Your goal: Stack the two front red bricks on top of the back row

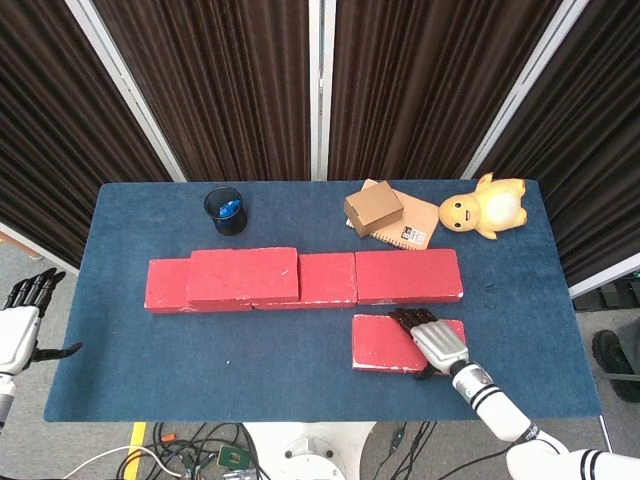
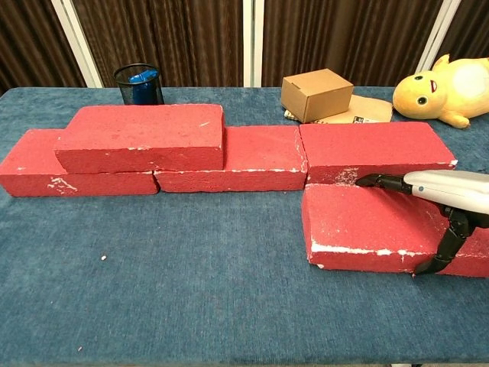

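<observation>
The back row of red bricks (image 1: 405,275) runs across the middle of the table. One red brick (image 1: 243,275) (image 2: 141,138) lies stacked on the row's left part. A single front red brick (image 1: 380,343) (image 2: 359,225) lies flat on the cloth just before the row's right end. My right hand (image 1: 437,343) (image 2: 447,187) reaches over this brick's right half. Its fingers (image 2: 374,181) stretch across the top to the back edge and its thumb (image 2: 437,251) hangs down the front face. My left hand (image 1: 20,325) hovers off the table's left edge, holding nothing, fingers apart.
A black pen cup (image 1: 225,211) (image 2: 139,84) stands behind the row at the left. A cardboard box (image 1: 373,209) (image 2: 316,93) on a notebook and a yellow plush toy (image 1: 485,208) (image 2: 447,80) sit at the back right. Blue cloth (image 1: 280,350) covers the table.
</observation>
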Tool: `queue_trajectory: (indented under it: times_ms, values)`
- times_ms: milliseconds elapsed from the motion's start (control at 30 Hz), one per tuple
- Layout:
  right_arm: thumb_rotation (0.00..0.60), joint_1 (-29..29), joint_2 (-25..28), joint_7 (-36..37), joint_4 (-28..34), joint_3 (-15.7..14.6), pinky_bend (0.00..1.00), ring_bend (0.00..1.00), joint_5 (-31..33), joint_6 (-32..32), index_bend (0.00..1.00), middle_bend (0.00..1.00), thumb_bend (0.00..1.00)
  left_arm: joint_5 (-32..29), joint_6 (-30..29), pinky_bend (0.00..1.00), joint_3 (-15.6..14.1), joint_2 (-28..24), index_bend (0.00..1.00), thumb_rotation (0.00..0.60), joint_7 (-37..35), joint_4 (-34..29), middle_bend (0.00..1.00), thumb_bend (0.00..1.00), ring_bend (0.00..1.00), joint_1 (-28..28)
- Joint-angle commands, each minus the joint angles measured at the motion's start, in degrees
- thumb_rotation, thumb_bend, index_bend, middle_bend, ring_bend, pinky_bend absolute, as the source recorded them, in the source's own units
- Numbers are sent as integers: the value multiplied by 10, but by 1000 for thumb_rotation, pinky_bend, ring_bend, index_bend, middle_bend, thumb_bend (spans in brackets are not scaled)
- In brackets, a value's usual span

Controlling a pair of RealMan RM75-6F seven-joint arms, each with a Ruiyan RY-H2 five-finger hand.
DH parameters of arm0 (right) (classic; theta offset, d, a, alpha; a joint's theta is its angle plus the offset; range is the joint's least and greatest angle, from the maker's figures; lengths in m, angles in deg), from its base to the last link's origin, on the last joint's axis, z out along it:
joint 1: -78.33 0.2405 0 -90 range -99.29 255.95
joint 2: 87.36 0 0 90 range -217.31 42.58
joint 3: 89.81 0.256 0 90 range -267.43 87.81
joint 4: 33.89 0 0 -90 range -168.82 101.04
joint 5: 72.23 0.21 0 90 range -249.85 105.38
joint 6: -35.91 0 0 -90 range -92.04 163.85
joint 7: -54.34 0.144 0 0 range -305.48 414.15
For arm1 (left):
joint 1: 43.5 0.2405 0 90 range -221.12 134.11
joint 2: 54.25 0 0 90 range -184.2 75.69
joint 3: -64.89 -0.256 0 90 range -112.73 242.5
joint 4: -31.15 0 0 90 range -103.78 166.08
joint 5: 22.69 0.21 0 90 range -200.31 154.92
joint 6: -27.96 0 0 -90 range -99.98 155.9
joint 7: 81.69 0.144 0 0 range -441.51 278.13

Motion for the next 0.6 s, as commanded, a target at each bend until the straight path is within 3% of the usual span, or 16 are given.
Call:
queue_trajectory:
  times_ms: [33, 233, 433, 600]
  values:
    - [600, 2, -6, 11, -7, -2, 0, 0, -5, 0, 0, 0, 0, 0, 3, 0, 1, 0, 8, 600, -1, 1, 0, 30, 0, 1]
    - [600, -3, -16, 23, -18, -3, 8, 33, -20, -23, 0, 51, 0, 1, 6, 0, 2, 1, 8, 600, -6, 4, 0, 30, 0, 3]
    - [600, -5, -21, 23, -26, -5, 192, 164, -21, -34, 0, 190, 0, 3, 10, 0, 3, 2, 8, 600, -6, 6, 0, 31, 0, 5]
    - [600, -8, -13, 37, -15, -6, 235, 192, -39, -48, 0, 219, 0, 5, 10, 0, 4, 1, 8, 600, -7, 4, 0, 30, 0, 7]
